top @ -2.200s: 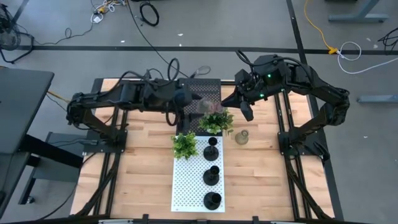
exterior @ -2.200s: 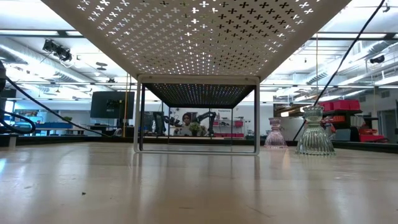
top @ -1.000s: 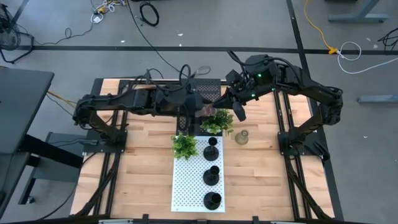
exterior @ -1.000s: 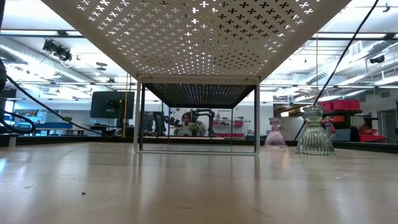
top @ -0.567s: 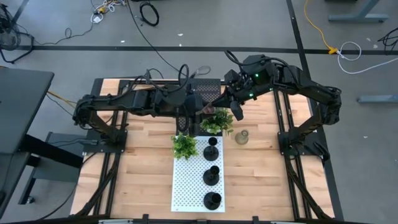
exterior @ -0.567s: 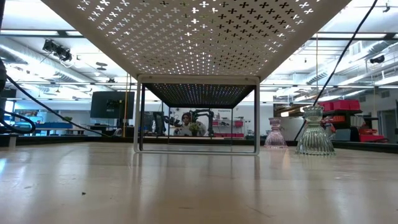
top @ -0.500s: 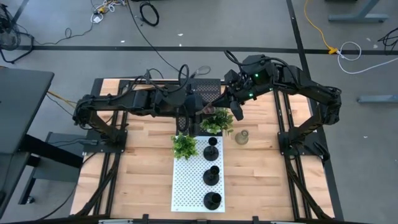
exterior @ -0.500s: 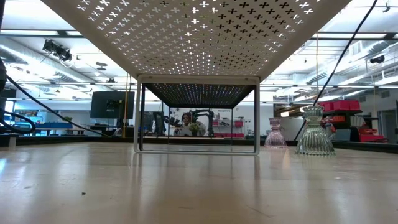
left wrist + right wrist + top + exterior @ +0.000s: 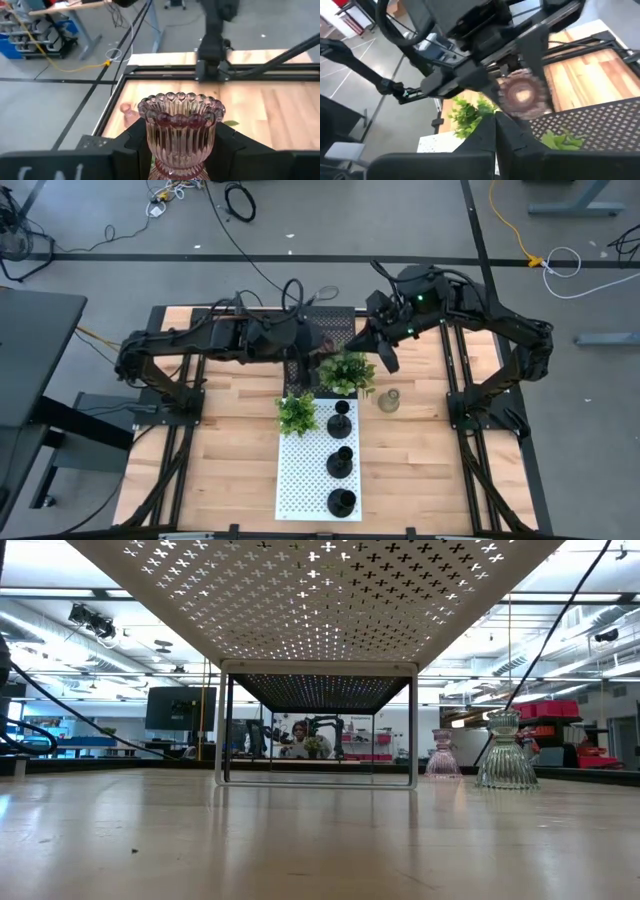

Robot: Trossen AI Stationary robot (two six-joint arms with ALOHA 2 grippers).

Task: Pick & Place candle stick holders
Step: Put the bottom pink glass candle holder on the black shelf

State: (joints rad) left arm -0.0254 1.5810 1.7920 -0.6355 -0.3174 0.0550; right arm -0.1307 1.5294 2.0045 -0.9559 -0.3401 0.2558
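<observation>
A pink ribbed glass holder [image 9: 181, 131] stands upright between the fingers of my left gripper [image 9: 318, 358], over the black perforated shelf [image 9: 332, 328] at the table's far middle. Another pink holder [image 9: 443, 755] and a greenish glass holder [image 9: 388, 401] stand on their bases on the wooden table. Three black holders [image 9: 340, 461] stand in a row on the white perforated shelf [image 9: 300, 480]. My right gripper [image 9: 392, 363] hangs shut to the right of the far plant and holds nothing. My left gripper pinches the pink holder's ribbed cup wall [image 9: 162, 137] between its two fingers [image 9: 135, 142], one on each side, below the beaded rim. The holder stays upright. Whether its base is clear of the black shelf does not show.
Two small leafy plants [image 9: 346, 372] [image 9: 297, 412] stand at the white shelf's far end, close to both grippers. Bare wooden tabletop [image 9: 230, 460] lies to the left and right of the white shelf. A person shows in the room beyond the table [image 9: 297, 730].
My left gripper has shut on the pink holder and drawn back a little toward the table's left and far side. My right gripper has stayed shut and shifted slightly.
</observation>
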